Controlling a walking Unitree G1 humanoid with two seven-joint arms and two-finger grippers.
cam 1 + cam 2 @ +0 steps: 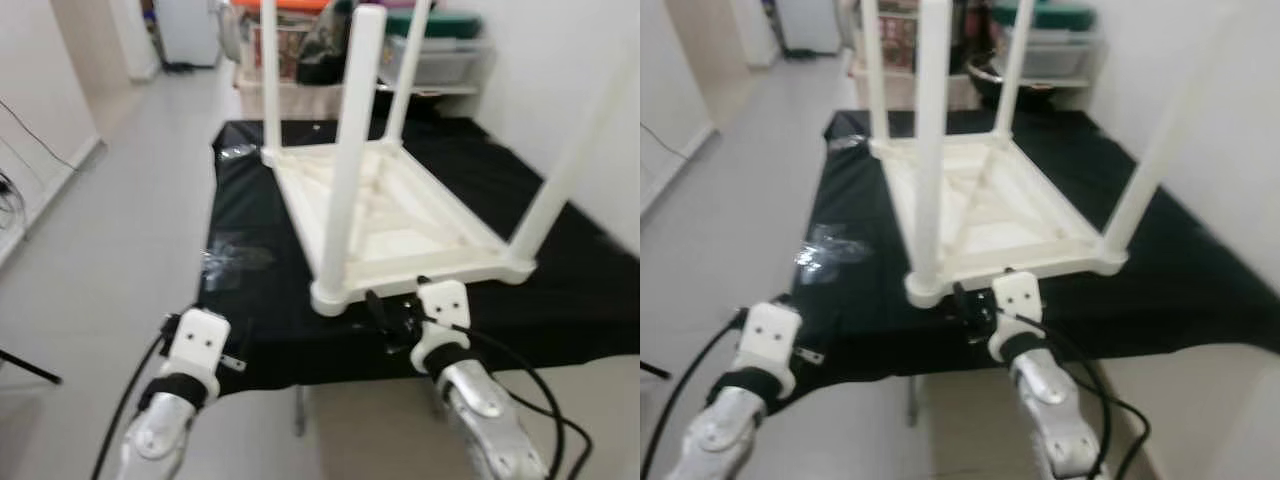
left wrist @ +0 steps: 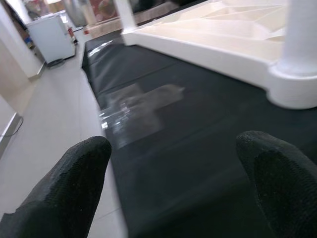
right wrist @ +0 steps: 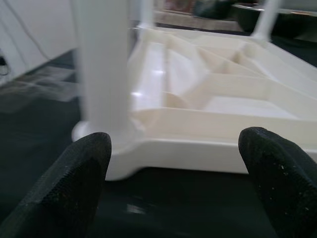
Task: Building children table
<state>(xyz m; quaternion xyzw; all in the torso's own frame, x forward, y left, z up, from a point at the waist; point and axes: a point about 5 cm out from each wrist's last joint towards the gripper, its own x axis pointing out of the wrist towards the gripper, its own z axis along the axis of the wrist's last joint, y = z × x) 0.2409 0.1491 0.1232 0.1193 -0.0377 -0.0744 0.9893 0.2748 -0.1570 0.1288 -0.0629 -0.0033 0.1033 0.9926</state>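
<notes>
White children's table [image 1: 400,215] upside down on black cloth [image 1: 250,300], four legs up for fitting; right gripper [image 3: 173,163] spread wide, empty, facing near rim at twelve o'clock; left gripper [image 2: 178,178] wide, empty, at eight o'clock.

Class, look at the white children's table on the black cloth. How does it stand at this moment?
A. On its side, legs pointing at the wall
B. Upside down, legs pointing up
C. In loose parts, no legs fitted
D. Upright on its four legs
B: the white table lies top-down on the black cloth, ribbed underside showing, legs rising upward.
</notes>
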